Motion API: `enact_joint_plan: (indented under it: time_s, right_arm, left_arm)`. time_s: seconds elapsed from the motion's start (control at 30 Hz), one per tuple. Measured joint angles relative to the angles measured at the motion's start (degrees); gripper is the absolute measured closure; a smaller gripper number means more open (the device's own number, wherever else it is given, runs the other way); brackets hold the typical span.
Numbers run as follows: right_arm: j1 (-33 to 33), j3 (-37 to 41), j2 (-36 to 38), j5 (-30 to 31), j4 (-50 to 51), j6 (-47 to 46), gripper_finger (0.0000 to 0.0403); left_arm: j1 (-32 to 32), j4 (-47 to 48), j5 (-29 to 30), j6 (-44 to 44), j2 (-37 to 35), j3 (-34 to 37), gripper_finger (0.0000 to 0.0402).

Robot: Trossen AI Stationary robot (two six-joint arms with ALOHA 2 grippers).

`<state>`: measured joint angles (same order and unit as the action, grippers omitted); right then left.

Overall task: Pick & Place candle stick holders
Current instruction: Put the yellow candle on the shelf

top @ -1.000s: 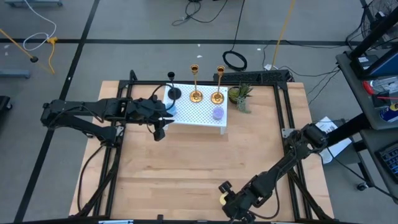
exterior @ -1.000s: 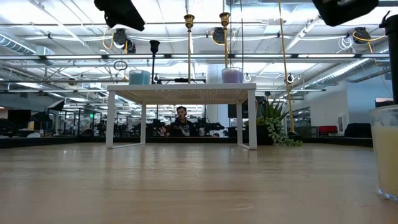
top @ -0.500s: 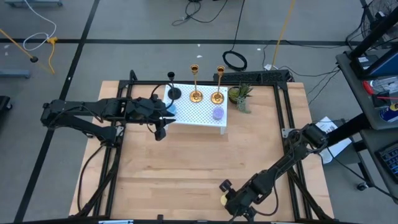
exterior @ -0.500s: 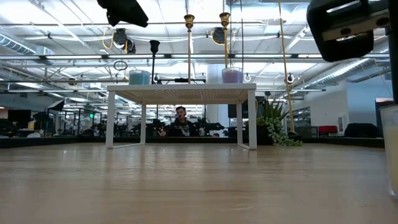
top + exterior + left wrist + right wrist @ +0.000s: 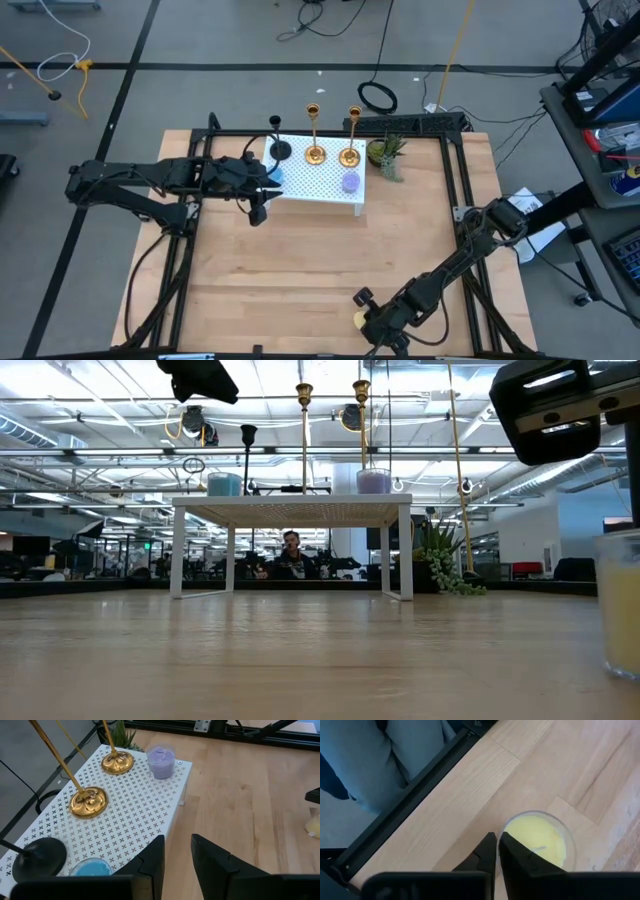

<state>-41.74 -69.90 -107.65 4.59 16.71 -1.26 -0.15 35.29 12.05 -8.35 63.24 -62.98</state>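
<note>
Two gold candle stick holders [image 5: 315, 153] [image 5: 349, 156] and a shorter black one [image 5: 279, 148] stand upright on their round bases on a small white perforated table [image 5: 318, 185]. The left wrist view shows the gold bases [image 5: 88, 801] [image 5: 117, 763] and the black base [image 5: 39, 857]. My left gripper [image 5: 176, 838] is open and empty and hovers by the white table's left near edge [image 5: 260, 208]. My right gripper [image 5: 498, 836] is shut near the table's near edge [image 5: 368, 322]. It is beside a yellow candle in a glass [image 5: 540, 837]. My right gripper's shut fingertips [image 5: 490, 840] stand at the rim of the yellow candle's glass [image 5: 512, 825], coming from above. I cannot tell whether they touch it. The glass stands upright on the table [image 5: 622, 605].
A blue candle [image 5: 272, 173] and a purple candle [image 5: 350, 182] also stand on the white table. A small green plant [image 5: 386, 155] stands to its right. Bare wood lies between the white table and the near edge. A person sits beyond the table [image 5: 291, 555].
In the low view my right gripper has come down toward the yellow candle.
</note>
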Motion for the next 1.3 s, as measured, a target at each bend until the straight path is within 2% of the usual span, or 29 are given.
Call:
enact_joint_plan:
  time_s: [0.2,0.3,0.43,0.57,0.77,0.97,1.1,1.23,1.3]
  right_arm:
    - [0.4,0.3,1.2,0.4,-5.7,-2.4,0.0398]
    - [1.4,0.2,4.4,3.9,-6.6,-5.6,0.0399]
    - [4.4,0.2,7.4,6.1,-6.9,-7.1,0.0400]
    - [9.6,0.1,10.0,5.0,-8.4,-8.0,0.0401]
    - [18.4,-1.2,10.4,-1.4,-6.3,-3.4,0.0402]
    - [23.7,-10.4,10.3,-1.6,3.1,6.3,0.0402]
    - [27.5,-15.9,10.7,0.9,4.5,12.9,0.0402]
    - [32.8,-17.9,10.3,7.3,5.2,15.1,0.0402]
    - [35.7,-18.2,10.5,7.7,5.1,16.3,0.0403]
  left_arm:
    - [0.0,0.0,0.0,-0.1,0.0,0.0,0.0300]
    - [0.0,-0.4,-0.1,-0.1,0.0,0.0,0.0300]
    - [0.0,-1.5,-0.1,-0.8,0.0,0.0,0.0300]
    - [-0.6,-1.1,0.0,1.1,0.0,0.0,0.0300]
    - [-1.9,-1.0,0.0,4.3,0.0,0.0,0.0300]
    - [-2.6,-0.9,0.0,4.7,0.0,0.0,0.0300]
    - [-2.6,-0.8,0.0,4.7,-0.2,0.0,0.0300]
    - [-2.6,1.0,0.6,5.7,-1.7,0.0,0.0300]
    - [-2.6,2.1,2.0,5.9,-2.7,0.0,0.0300]
